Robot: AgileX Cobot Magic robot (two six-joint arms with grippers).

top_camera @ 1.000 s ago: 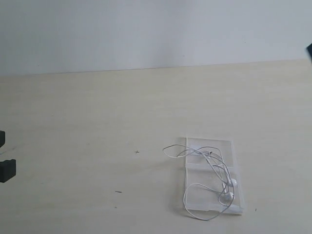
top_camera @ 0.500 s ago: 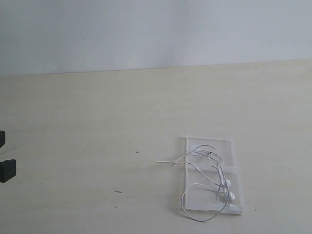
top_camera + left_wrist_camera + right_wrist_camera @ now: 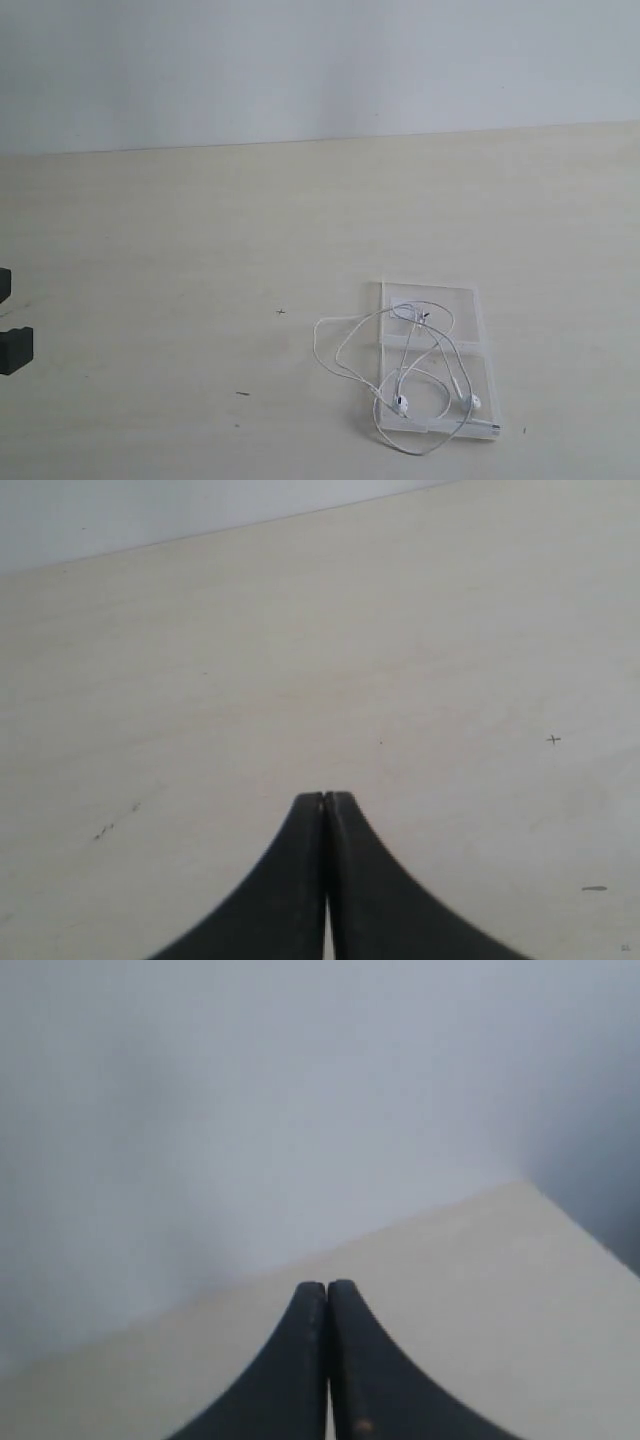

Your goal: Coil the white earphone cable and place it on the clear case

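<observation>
Thin white earphone cable [image 3: 399,404] lying loosely looped over flat clear plastic case [image 3: 466,322].
Left claw [image 3: 327,802] and right claw [image 3: 327,1288] are being held closed, away from it.

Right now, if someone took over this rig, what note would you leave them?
Left gripper: fingers shut, empty, above the table.
Right gripper: fingers shut, empty, facing the wall.
Cable: loosely coiled, mostly on the case; loops spill past its edges onto the table.
Done: coil and placement, roughly. Left: tuck the stray loops onto the case.
</observation>
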